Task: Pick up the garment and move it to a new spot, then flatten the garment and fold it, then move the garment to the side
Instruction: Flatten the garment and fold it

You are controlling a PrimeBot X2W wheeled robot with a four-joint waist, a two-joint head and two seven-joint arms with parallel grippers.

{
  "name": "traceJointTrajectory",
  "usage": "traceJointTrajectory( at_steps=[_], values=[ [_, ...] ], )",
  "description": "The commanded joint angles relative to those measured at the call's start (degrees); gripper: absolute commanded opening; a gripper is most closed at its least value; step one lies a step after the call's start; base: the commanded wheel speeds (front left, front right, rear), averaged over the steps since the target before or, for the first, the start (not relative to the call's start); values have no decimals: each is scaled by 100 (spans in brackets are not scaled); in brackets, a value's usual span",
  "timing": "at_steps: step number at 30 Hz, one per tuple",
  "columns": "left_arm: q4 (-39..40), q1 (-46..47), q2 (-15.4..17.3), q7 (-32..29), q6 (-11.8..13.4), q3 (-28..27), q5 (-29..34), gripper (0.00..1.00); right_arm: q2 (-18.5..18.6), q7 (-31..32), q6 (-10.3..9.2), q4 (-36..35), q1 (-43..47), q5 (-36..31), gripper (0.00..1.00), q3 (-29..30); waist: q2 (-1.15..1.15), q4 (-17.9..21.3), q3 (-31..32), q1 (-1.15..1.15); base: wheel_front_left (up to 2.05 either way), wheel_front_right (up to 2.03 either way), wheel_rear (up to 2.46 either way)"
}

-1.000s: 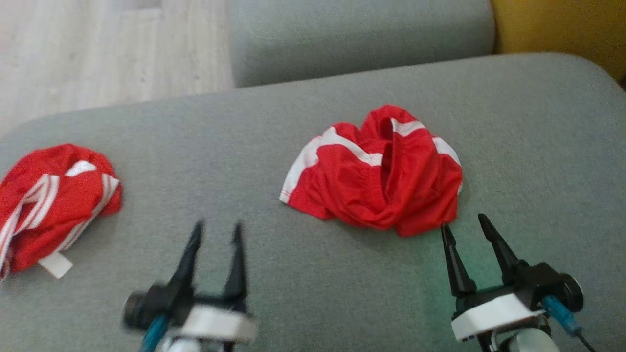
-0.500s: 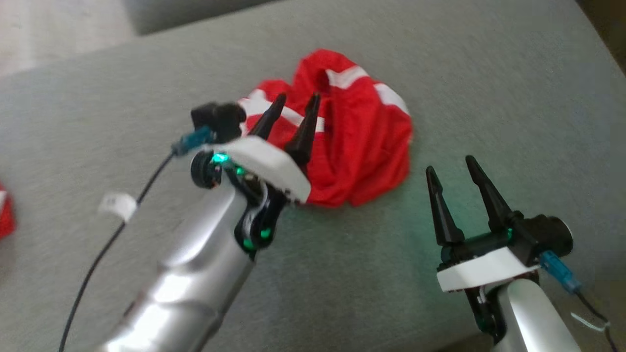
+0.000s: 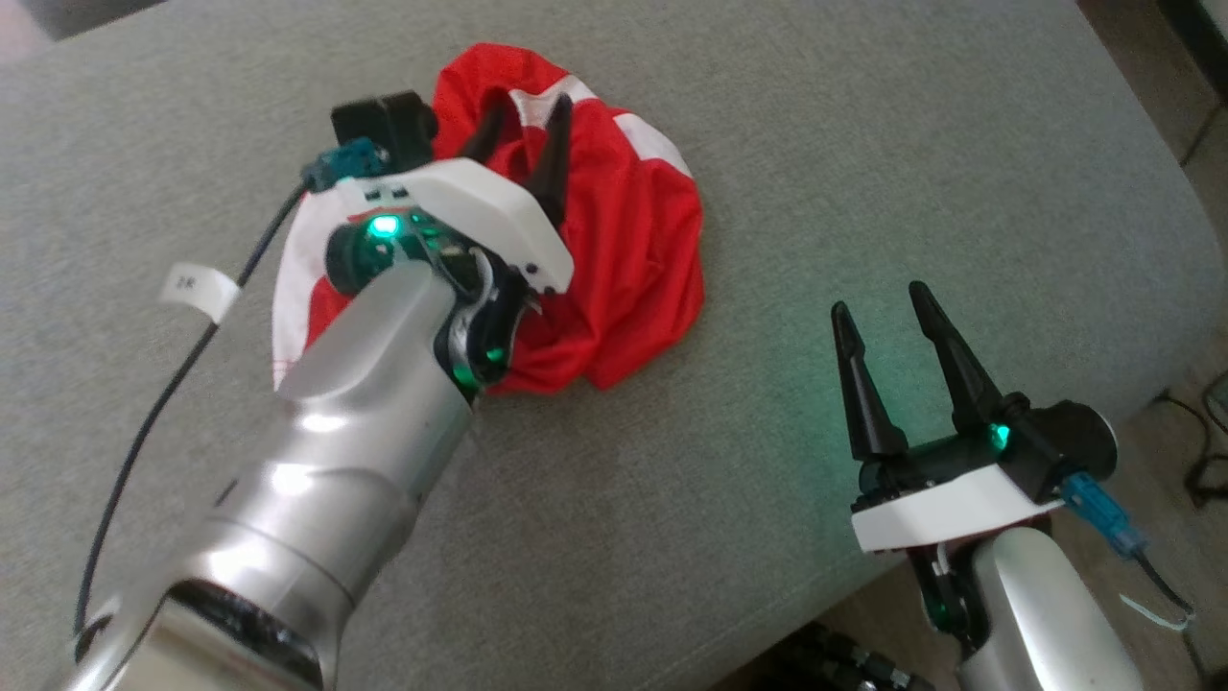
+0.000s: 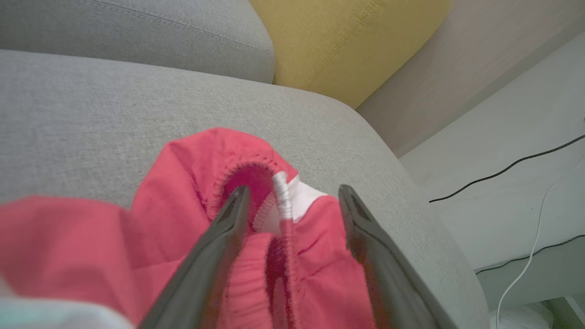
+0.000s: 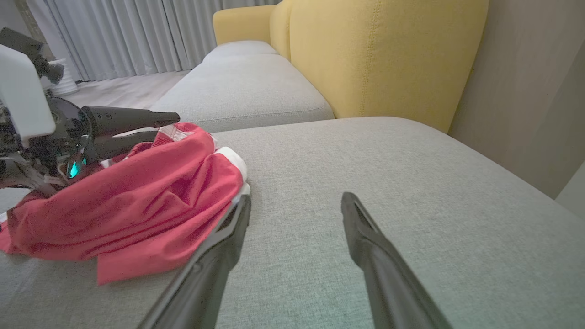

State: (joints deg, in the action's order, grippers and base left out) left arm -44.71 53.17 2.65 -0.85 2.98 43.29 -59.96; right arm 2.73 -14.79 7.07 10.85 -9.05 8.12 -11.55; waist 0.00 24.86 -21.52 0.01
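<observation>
- At far left in the head view, one white tag (image 3: 197,290) hangs on a single dark cable (image 3: 144,432) that runs beside the left arm, over bare grey seat cushion (image 3: 672,537).
- The left gripper (image 3: 528,113) is poised over the one garment (image 3: 638,221), a crumpled red piece with white stripes. Its two dark fingers stand wide apart with nothing clamped. The left wrist view shows them flanking the gathered elastic hem, with red cloth between and below them. Whether the tips touch the cloth cannot be told.
- The garment lies heaped on the seat cushion beneath the left gripper, toward the cushion's far side, with open grey fabric to its right and in front.
- The right gripper (image 3: 878,297) sits to the garment's right, near the cushion's front edge. Its two fingers are spread wide, empty and clear of the cloth.
- Further right, the cushion rounds off to its edge, with floor (image 3: 1137,58) beyond.
- The right wrist view shows a broad bare stretch of seat to the right of the garment. Behind it are a second grey cushion (image 5: 242,87) and one yellow backrest (image 5: 388,55).
</observation>
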Motion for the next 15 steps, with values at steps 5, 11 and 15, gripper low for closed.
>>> traceJointTrajectory(
  at_steps=[5, 11, 15],
  values=[
    [-180, 446, 23, 176, -191, 66, -33, 0, 15, -21, 42, -184, -64, 69, 100, -118, 0, 93, -64, -1, 0, 0, 0],
    [-42, 557, 23, 369, -596, 411, -285, 0, 15, -21, 42, -119, -57, 97, 100, -152, 0, 75, 153, -1, 0, 0, 0],
    [510, 814, 23, 310, -804, 697, -591, 0, 15, -21, 42, -101, -11, 78, 100, -104, 0, 14, 473, -1, 0, 0, 0]
  ],
)
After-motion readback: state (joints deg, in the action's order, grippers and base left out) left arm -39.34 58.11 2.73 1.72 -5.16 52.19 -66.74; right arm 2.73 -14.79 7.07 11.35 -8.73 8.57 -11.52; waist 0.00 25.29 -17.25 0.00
